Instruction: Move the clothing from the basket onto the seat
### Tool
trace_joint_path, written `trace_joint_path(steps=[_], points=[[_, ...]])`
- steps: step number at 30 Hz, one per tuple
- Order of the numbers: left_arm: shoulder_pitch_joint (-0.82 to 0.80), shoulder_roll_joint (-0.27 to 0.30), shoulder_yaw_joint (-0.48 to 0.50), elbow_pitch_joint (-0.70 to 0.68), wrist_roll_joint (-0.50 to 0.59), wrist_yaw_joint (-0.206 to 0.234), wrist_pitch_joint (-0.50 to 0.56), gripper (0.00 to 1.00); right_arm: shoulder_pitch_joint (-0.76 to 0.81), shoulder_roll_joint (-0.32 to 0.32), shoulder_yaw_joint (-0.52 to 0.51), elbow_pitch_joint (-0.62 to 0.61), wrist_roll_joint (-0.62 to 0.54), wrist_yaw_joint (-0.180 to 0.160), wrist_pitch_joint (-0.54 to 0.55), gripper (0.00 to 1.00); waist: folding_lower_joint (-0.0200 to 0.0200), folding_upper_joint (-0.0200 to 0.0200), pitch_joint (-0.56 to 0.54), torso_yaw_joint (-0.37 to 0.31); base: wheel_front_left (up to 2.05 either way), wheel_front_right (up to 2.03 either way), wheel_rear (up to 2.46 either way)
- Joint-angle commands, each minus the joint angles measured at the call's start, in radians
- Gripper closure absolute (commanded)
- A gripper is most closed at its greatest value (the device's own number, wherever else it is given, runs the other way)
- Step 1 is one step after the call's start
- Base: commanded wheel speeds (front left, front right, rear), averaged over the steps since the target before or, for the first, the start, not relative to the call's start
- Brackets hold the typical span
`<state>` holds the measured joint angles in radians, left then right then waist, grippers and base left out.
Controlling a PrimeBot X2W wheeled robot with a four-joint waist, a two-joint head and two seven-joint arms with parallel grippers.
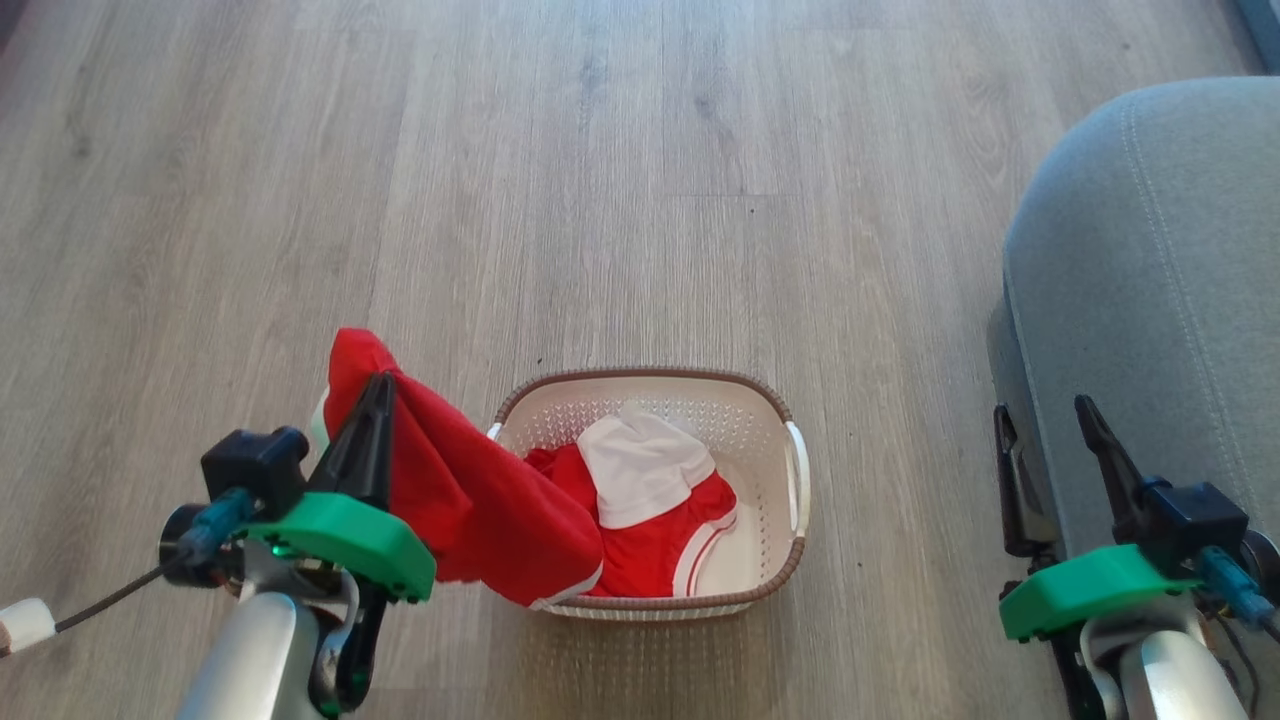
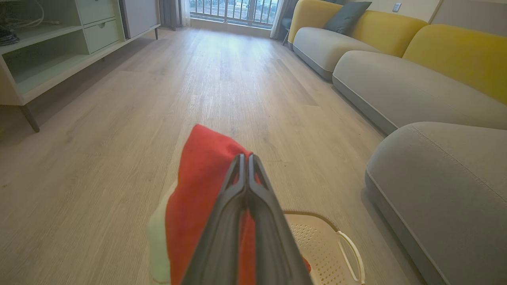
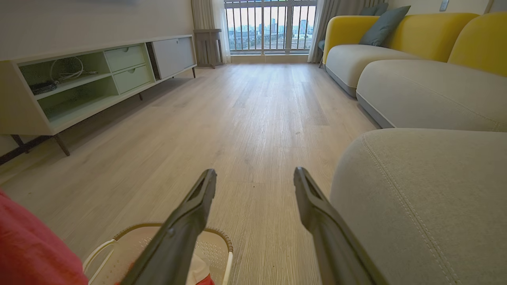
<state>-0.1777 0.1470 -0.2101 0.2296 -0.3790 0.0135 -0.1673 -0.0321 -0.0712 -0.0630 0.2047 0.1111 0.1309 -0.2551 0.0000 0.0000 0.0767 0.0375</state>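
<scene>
My left gripper (image 1: 378,385) is shut on a red garment (image 1: 450,490) and holds it up left of the basket (image 1: 650,385); the cloth trails down over the basket's near rim. Along my left fingers (image 2: 246,158), the same red cloth (image 2: 202,174) bunches around the pinched tips. A second red garment with a white panel (image 1: 650,500) lies inside the cream basket on the wood floor. The grey seat (image 1: 1150,280) stands at the right. My right gripper (image 1: 1040,415) hangs open beside the seat's edge, nothing between its fingers (image 3: 200,198).
Further grey seat cushions with yellow backs (image 2: 396,83) line the right side of the room. A pale low cabinet (image 3: 99,75) stands along the left wall. Open wood floor (image 1: 600,200) stretches ahead of the basket toward a window.
</scene>
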Motion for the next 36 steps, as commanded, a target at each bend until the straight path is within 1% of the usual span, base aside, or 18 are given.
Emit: trace_joint_path(steps=[1,4,6,10,14,19,25,31,32,34,36], points=[[-0.039,0.024,0.03,-0.038,-0.006,0.006,-0.002,1.0,-0.039,-0.021,0.024,-0.028,-0.004,0.0,-0.007,0.0,0.0,0.0,-0.001,0.0,0.0,0.0,0.0],[-0.043,0.023,0.024,-0.048,-0.006,0.005,0.0,1.0,-0.041,-0.029,0.056,-0.032,-0.002,0.0,-0.007,0.0,0.0,0.0,-0.003,0.002,0.0,0.0,0.0],[-0.046,0.024,0.014,-0.06,-0.004,0.002,0.005,1.0,-0.048,-0.039,0.106,-0.034,0.007,0.0,-0.007,0.0,0.0,0.0,-0.004,0.002,0.0,0.0,0.0],[-0.062,0.02,-0.02,-0.09,0.006,-0.012,0.027,1.0,-0.088,-0.079,0.277,-0.017,0.04,0.0,-0.007,0.0,0.0,0.0,-0.007,0.004,0.0,0.0,0.0],[-0.084,0.006,-0.067,-0.134,0.018,-0.027,0.052,1.0,-0.168,-0.11,0.466,0.016,0.085,0.0,-0.007,0.0,0.0,0.0,-0.018,0.01,0.0,0.0,0.0],[-0.109,-0.028,-0.149,-0.188,0.028,-0.055,0.092,1.0,-0.262,-0.124,0.631,0.064,0.158,0.0,-0.007,0.0,0.0,0.0,-0.037,0.034,0.0,0.0,0.0],[-0.143,-0.065,-0.25,-0.226,0.03,-0.075,0.125,1.0,-0.354,-0.122,0.738,0.117,0.216,0.0,-0.007,0.0,0.0,0.0,-0.054,0.059,0.0,0.0,0.0],[-0.168,-0.089,-0.351,-0.251,0.006,-0.079,0.135,1.0,-0.402,-0.101,0.76,0.165,0.241,0.0,-0.007,0.0,0.0,0.0,-0.058,0.073,0.0,0.0,0.0],[-0.17,-0.091,-0.366,-0.254,-0.002,-0.077,0.134,1.0,-0.404,-0.097,0.765,0.173,0.249,0.0,-0.007,0.11,0.0,0.0,-0.058,0.074,0.0,0.0,0.0],[-0.174,-0.093,-0.389,-0.26,-0.017,-0.072,0.132,1.0,-0.407,-0.091,0.766,0.178,0.272,0.0,-0.007,1.0,0.0,0.0,-0.058,0.074,0.0,0.0,0.0],[-0.175,-0.094,-0.403,-0.264,-0.029,-0.062,0.129,1.0,-0.406,-0.09,0.775,0.18,0.296,0.0,-0.007,1.0,0.0,0.0,-0.058,0.072,0.0,0.0,0.0]])
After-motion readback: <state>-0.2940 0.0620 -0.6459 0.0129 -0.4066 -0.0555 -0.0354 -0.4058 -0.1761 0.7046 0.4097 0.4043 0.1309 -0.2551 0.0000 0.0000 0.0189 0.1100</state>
